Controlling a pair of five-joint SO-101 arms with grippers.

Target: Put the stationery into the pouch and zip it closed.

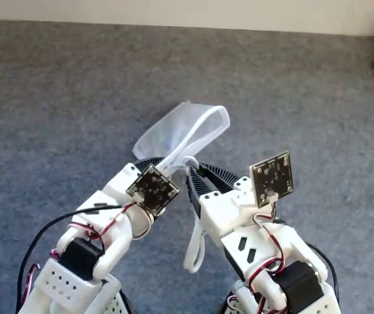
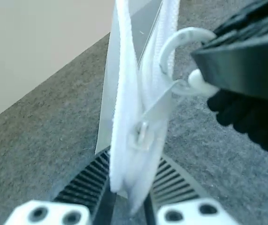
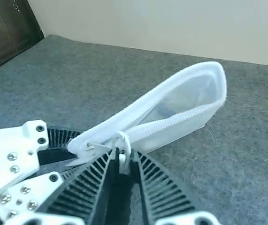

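My left arm [image 1: 98,229] and right arm [image 1: 265,252] are both white plastic shells, with black motors [image 1: 78,255] tucked inside. Red, black and white wires [image 1: 108,226] loop along them. A square dark camera board [image 1: 272,176] rides each wrist. Up close on my right gripper [image 3: 122,158]: black ribbed fingers [image 3: 164,192], white mount [image 3: 2,140], silver screws [image 3: 12,156].

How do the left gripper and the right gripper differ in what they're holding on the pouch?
The left gripper is shut on the fabric end of the pouch, while the right gripper is shut on the strap loop on the zipper pull. In the high view the left gripper meets the pouch from the left, the right gripper from the right. Both are shut, close together at the pouch's near end.
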